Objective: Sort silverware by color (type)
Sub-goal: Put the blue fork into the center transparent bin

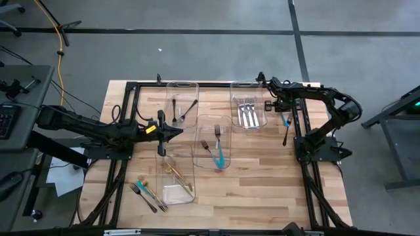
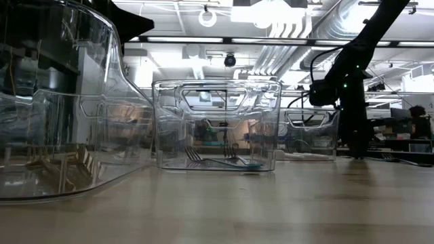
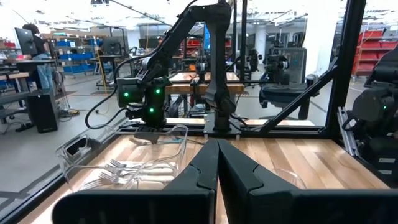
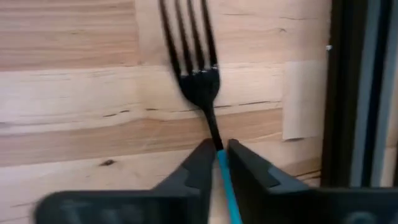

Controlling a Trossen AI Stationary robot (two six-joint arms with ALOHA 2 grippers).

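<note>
Right gripper (image 4: 216, 155) is down at the table's far right edge, fingers pinched narrow on a fork (image 4: 200, 74) with black tines and teal handle, lying on the wood beside the frame rail. Looks like contact, though lift-off is hard to judge. Left gripper (image 3: 217, 163) hovers mid-table, fingers fully closed, holding nothing. Silver forks (image 1: 247, 113) sit in the bin (image 1: 262, 105) near the right arm.

The high view looks straight down on the whole table (image 1: 262, 190). The low view sits at tabletop level, facing the teal-fork bin (image 2: 215, 122) — shared with overhead. Right wrist view hovers close above a teal-handled fork (image 4: 202, 81); left wrist view faces the silver-fork bin (image 3: 124, 165).
</note>
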